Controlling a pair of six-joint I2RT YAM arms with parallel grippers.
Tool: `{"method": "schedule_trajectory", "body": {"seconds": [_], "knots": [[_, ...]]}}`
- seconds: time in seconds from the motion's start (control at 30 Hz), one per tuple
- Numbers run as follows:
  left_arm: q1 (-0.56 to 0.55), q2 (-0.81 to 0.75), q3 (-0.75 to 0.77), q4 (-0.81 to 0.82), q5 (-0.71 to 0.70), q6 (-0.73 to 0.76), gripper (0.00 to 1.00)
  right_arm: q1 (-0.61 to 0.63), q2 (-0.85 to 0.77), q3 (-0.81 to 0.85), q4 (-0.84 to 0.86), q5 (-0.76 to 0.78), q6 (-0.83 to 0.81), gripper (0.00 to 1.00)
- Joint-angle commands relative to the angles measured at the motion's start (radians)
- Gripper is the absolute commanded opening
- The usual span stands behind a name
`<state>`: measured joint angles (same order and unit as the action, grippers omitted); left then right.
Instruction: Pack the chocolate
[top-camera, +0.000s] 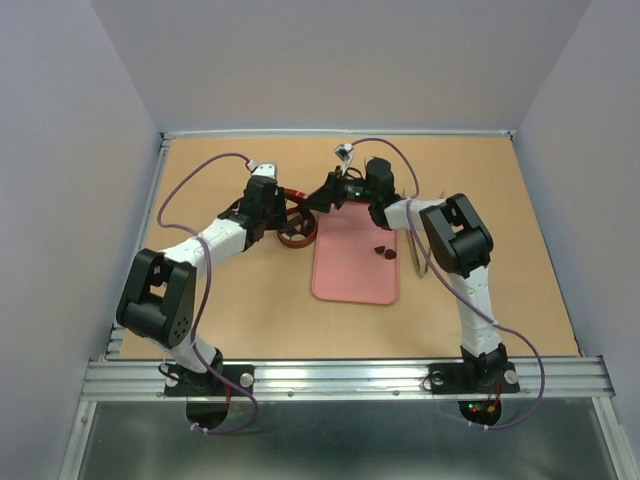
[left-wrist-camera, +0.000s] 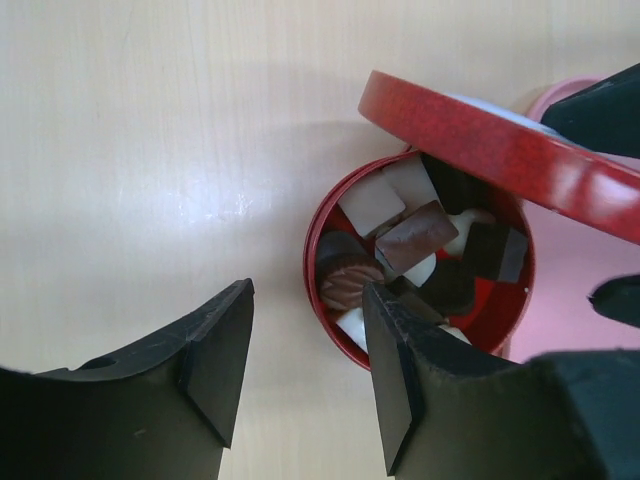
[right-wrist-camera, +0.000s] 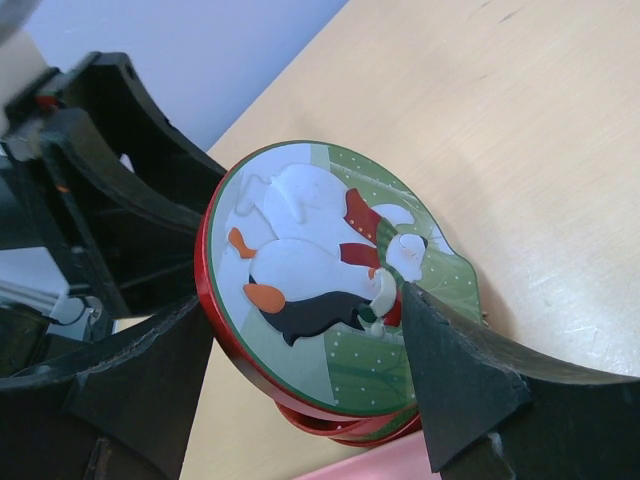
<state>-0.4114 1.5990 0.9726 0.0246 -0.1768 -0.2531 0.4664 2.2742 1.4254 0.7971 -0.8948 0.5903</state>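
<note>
- While the right end effector (right-wrist-camera: 305, 312) pinches the tilted lid (right-wrist-camera: 320, 250) over the tin (left-wrist-camera: 318, 262), the left end effector (left-wrist-camera: 305, 365) is spread at its rim.
- Tin, mid-surface, holds chocolate (left-wrist-camera: 415, 238); two more pieces lie on the tray (top-camera: 350, 278).

Dark and cream chocolates (left-wrist-camera: 415, 240) in red tin (left-wrist-camera: 311, 262), two pieces (top-camera: 385, 251) on tray (top-camera: 350, 285)

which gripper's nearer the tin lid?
Right. The right gripper clamps the lid by its rim, tilted over the tin; the left gripper is open beside the tin, not touching the lid.
</note>
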Motion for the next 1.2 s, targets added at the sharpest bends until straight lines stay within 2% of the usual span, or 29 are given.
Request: {"method": "schedule_trajectory", "body": {"seconds": [0.0,0.23,0.37,0.83,1.17], "knots": [[-0.003,-0.118,-0.031,-0.018,-0.013,-0.040,0.59,0.015,-0.064,-0.014,0.054,-0.015,-0.018,0.79],[-0.003,-0.304,-0.058,-0.068,-0.050,-0.080,0.59,0.026,-0.073,-0.037,0.053,-0.018,-0.029,0.79],[-0.003,-0.353,-0.034,-0.091,-0.072,-0.078,0.59,0.034,-0.084,-0.062,0.053,-0.013,-0.037,0.79],[-0.003,-0.261,-0.008,-0.068,-0.070,-0.074,0.59,0.057,-0.143,-0.158,0.047,0.000,-0.073,0.79],[-0.003,-0.277,-0.014,-0.071,-0.096,-0.083,0.59,0.071,-0.202,-0.190,0.007,-0.006,-0.110,0.79]]}}
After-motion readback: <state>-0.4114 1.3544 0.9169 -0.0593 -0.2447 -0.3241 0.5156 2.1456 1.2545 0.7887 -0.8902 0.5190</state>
